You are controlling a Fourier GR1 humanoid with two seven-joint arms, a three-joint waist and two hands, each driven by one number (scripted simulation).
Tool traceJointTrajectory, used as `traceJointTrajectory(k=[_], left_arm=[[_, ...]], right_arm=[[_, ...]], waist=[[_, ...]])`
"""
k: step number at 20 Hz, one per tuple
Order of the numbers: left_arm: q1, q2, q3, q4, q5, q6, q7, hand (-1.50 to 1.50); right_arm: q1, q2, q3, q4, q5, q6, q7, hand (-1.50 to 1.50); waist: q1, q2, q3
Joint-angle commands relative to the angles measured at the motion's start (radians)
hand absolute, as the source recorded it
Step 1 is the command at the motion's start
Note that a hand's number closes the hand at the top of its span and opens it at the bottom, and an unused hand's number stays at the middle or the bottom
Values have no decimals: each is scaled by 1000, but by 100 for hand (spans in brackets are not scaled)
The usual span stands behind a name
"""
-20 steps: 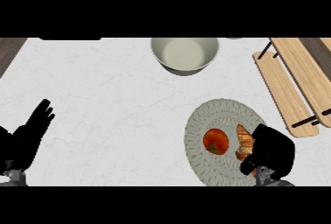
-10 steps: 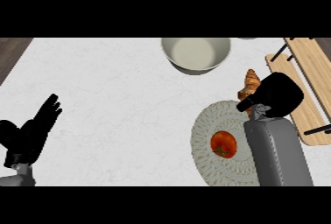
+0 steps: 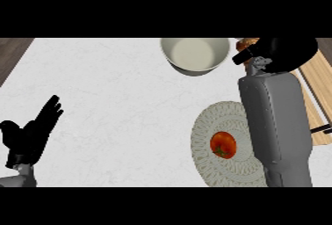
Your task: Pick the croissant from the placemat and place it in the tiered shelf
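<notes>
At the upper right of the frame the right hand [image 3: 280, 52] has its fingers curled around the croissant [image 3: 244, 44], of which only a brown end shows beside the hand, just right of the white bowl [image 3: 194, 53] and at the edge of the wooden tiered shelf [image 3: 316, 81]. The round woven placemat [image 3: 211, 132] lies on the white worktop [image 3: 117, 96] at the lower right, with a tomato [image 3: 222, 144] on it and the grey forearm [image 3: 276, 127] over its right side. The left hand [image 3: 29, 134] rests at the lower left, its fingers straight and open, holding nothing.

From my station, the white counter [image 3: 117, 88] reads bright under even, soft overhead light; I see a faint shadow below the cream bowl [image 3: 194, 53], no glare, and no edge distortion.
</notes>
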Motion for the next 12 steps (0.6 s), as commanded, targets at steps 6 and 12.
traceJointTrajectory(k=[6,12], left_arm=[[-19,4,26,21,3,15,13,0],[24,9,30,22,7,-17,-41,0]], right_arm=[[-256,6,-17,48,162,-48,266,150],[-409,5,-78,106,284,6,248,150]], waist=[[-21,-4,0],[-24,-4,-1]])
